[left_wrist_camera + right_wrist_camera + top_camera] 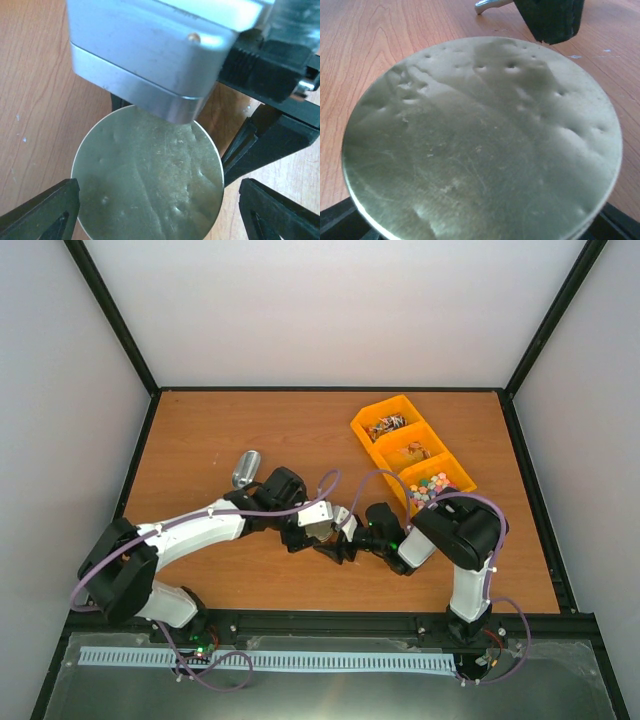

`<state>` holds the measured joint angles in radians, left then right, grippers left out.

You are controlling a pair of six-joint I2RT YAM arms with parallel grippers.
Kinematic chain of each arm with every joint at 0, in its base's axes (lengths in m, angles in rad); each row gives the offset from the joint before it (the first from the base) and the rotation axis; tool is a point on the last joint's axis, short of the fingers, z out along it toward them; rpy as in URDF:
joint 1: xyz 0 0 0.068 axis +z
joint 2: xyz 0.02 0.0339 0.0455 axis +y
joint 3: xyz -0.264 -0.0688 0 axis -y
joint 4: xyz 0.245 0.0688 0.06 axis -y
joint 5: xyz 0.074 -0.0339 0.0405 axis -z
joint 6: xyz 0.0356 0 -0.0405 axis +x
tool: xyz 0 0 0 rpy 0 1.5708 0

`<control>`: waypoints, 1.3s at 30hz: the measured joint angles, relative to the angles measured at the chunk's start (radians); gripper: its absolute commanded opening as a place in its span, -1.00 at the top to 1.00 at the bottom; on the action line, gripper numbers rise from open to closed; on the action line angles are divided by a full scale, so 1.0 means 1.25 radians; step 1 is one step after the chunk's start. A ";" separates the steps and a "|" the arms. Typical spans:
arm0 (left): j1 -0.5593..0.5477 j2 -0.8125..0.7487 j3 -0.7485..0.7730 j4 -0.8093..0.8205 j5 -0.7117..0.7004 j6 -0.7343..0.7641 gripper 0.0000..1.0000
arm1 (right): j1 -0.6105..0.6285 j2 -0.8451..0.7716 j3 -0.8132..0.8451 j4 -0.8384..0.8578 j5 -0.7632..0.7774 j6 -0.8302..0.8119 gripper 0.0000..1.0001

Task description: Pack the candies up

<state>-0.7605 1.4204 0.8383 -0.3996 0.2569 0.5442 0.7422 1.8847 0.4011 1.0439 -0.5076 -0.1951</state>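
Observation:
A round dented metal tin fills the left wrist view [150, 180] and the right wrist view [480, 140]. In the top view it is partly visible between the two grippers, which meet at the table's middle. My right gripper [352, 540] [480, 227] has a finger at each side of the tin's rim and holds it. My left gripper [318, 538] [157, 205] straddles the tin with its jaws apart, and a gap shows at its right finger [280, 210]. The brown-orange candies [412, 452] lie in the middle compartment of the orange tray [378, 408]. The metal scoop [246, 468] lies to the left.
The tray's other two compartments hold dark mixed pieces [386, 424] and multi-coloured pieces [430, 485]. The scoop's handle end [487, 5] shows beyond the tin. Black frame rails border the wooden table.

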 measured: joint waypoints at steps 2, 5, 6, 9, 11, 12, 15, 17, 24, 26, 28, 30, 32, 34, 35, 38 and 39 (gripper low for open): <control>0.000 0.000 -0.002 0.009 -0.002 0.000 -0.71 | 0.000 0.000 0.000 0.000 0.000 0.001 -0.43; 0.000 -0.017 -0.017 0.018 -0.002 0.008 -0.57 | 0.000 0.000 0.000 0.000 0.000 0.001 -0.39; 0.000 -0.029 -0.021 0.014 0.001 0.014 -0.51 | 0.000 0.001 0.000 0.001 -0.001 0.001 -0.37; 0.000 -0.056 -0.022 0.003 0.023 0.050 -0.31 | 0.000 0.006 0.000 0.008 -0.001 0.002 -0.34; -0.001 -0.059 -0.023 0.001 0.038 0.073 -0.24 | 0.000 0.008 0.000 0.011 -0.001 0.002 -0.32; -0.003 -0.059 -0.027 0.003 0.042 0.086 -0.20 | 0.000 0.008 0.000 0.012 -0.002 0.002 -0.31; -0.013 -0.059 -0.043 0.011 0.050 0.110 -0.10 | 0.000 0.008 0.000 0.012 -0.002 0.002 -0.27; -0.021 -0.058 -0.051 0.020 0.048 0.123 0.00 | 0.000 0.009 0.000 0.012 -0.002 0.002 -0.26; -0.037 -0.034 -0.069 0.082 0.012 0.175 0.34 | 0.000 0.009 0.000 0.012 -0.005 0.001 -0.15; -0.038 -0.024 -0.072 0.089 0.004 0.185 0.39 | 0.000 0.009 0.000 0.012 -0.004 0.001 -0.10; -0.040 -0.023 -0.077 0.094 -0.002 0.199 0.42 | 0.000 0.009 0.000 0.011 -0.004 0.001 -0.07; -0.041 -0.027 -0.083 0.099 -0.009 0.215 0.47 | 0.000 0.009 0.000 0.011 -0.004 0.000 -0.05; -0.044 -0.037 -0.093 0.106 -0.019 0.232 0.54 | 0.000 0.009 0.000 0.011 -0.004 -0.002 -0.01; -0.045 -0.046 -0.102 0.107 -0.024 0.246 0.57 | 0.000 0.010 0.000 0.011 -0.004 -0.003 0.04; -0.045 -0.051 -0.105 0.107 -0.027 0.255 0.57 | 0.000 0.010 0.000 0.012 -0.004 -0.004 0.06; -0.042 -0.060 -0.112 0.106 -0.030 0.268 0.57 | 0.000 0.010 0.000 0.012 -0.004 -0.005 0.14; -0.040 -0.062 -0.114 0.106 -0.031 0.273 0.57 | 0.000 0.010 0.000 0.012 -0.004 -0.005 0.16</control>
<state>-0.8108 1.3430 0.6960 -0.2676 0.2184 0.8856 0.7422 1.8973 0.4015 1.0584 -0.5125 -0.2020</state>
